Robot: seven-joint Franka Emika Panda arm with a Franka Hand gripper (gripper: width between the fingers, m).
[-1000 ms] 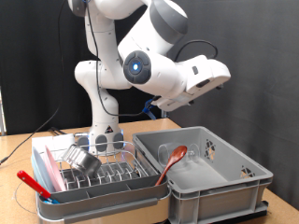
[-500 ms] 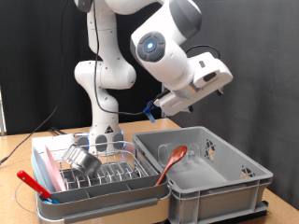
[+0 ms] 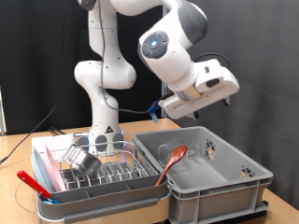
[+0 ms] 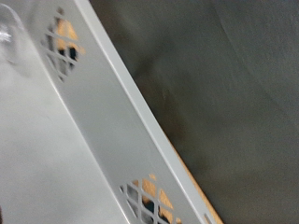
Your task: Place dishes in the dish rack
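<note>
The white robot gripper hung high at the right, above the deep grey plastic crate. I could not tell its finger gap. The reddish-brown long-handled spoon leaned in the dish rack's utensil holder.

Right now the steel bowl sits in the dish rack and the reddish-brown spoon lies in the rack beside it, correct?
Not quite. The steel bowl is in the dish rack, but the exterior view shows the reddish-brown spoon standing in the rack's utensil holder, not lying beside the bowl.
</note>
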